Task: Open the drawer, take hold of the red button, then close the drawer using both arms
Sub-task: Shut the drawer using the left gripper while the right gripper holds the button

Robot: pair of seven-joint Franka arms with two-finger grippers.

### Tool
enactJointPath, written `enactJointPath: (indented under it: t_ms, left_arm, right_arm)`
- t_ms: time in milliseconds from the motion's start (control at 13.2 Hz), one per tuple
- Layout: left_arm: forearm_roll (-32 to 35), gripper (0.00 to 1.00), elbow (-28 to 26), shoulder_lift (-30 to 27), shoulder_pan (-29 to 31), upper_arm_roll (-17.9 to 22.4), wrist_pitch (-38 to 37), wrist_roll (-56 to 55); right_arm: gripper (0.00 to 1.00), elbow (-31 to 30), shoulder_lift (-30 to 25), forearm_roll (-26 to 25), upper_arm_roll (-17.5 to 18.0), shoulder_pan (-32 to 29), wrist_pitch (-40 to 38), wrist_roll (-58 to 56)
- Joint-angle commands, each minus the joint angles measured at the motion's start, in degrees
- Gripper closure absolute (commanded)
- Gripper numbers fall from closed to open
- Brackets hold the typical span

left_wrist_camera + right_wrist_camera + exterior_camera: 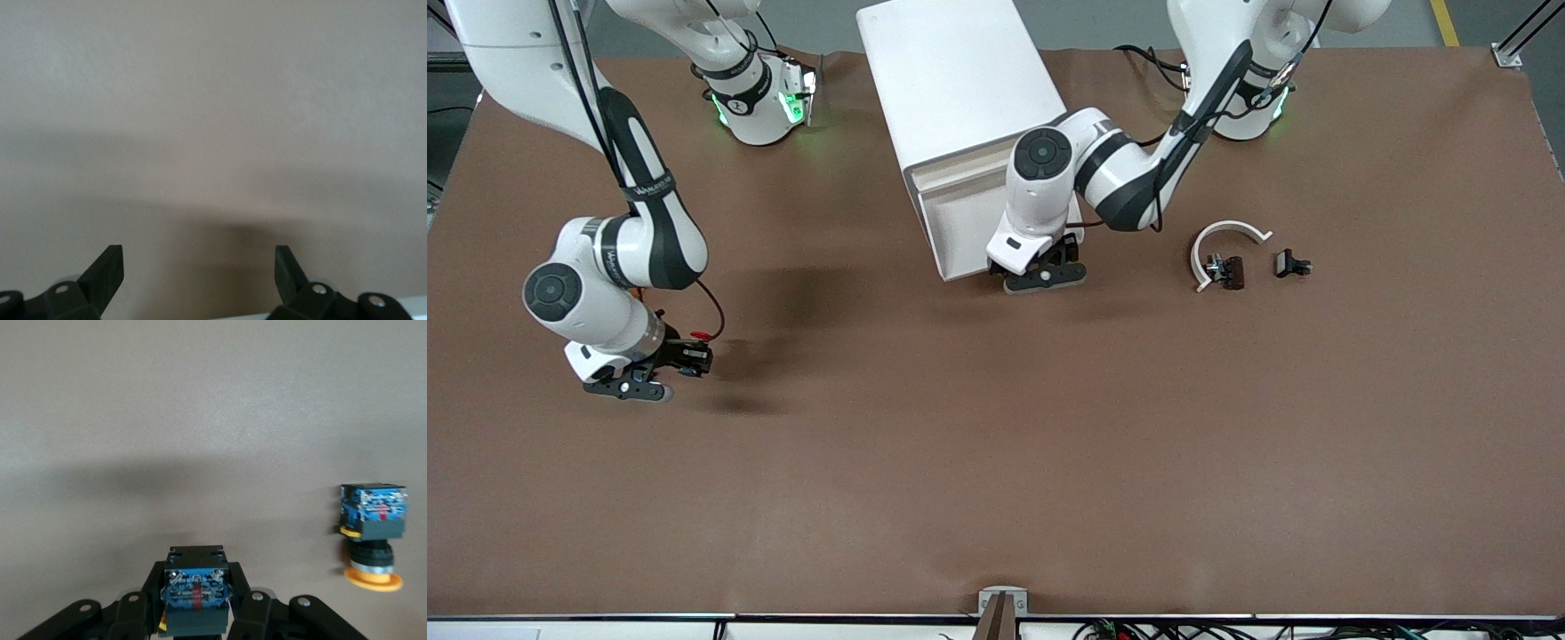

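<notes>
My right gripper (639,389) hangs low over the table at the right arm's end. In the right wrist view it (197,603) is shut on the button (196,583). I see the button's black-and-blue body; its red cap shows in the front view. The white cabinet (960,98) stands mid-table near the bases. Its cream drawer fronts (960,209) face the front camera, and one drawer is pulled out. My left gripper (1043,277) is down by the bottom of the cabinet's front. In the left wrist view it (200,267) is open and empty, with only a plain surface between its fingers.
A like button with a yellow-orange cap (371,533) lies on the table beside my right gripper; the front view does not show it. A white C-shaped piece (1221,242), a small dark part (1232,272) and a black part (1292,264) lie toward the left arm's end.
</notes>
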Motion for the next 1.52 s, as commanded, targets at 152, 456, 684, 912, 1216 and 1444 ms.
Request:
enactJointPath:
  t_ms: [152, 456, 684, 912, 1216, 1444]
  left_arm:
    - [-0.39, 0.0, 0.7, -0.13, -3.49, -1.38, -1.13, -3.52]
    - [-0.57, 0.0, 1.5, -0.13, -3.5, -3.75, -1.66, -5.89]
    - [-0.57, 0.0, 1.5, -0.04, -3.67, -5.42, -1.92, -6.78]
    - [-0.57, 0.0, 1.5, -0.04, -3.93, -6.92, -2.01, -7.74]
    - [-0.66, 0.0, 2.37, 0.04, -5.17, -7.01, -2.01, -7.83]
    - [-0.66, 0.0, 2.9, 0.22, -6.13, -7.01, -2.01, -7.83]
  right_arm:
    - [1.0, 0.34, 1.53, -1.18, 0.89, -2.38, 1.52, -0.25]
    - [1.0, 0.6, 2.58, -1.18, 0.89, -3.79, 2.57, -0.25]
    - [1.0, 1.3, 3.46, -1.18, 0.89, -4.49, 3.1, -0.25]
    - [1.0, 2.79, 4.69, -1.18, 0.89, -4.49, 3.1, -0.25]
    - [1.0, 4.12, 5.84, -1.26, 0.89, -4.49, 3.1, -0.25]
    - [1.0, 4.29, 6.54, -1.26, 0.89, -4.32, 3.19, -0.33]
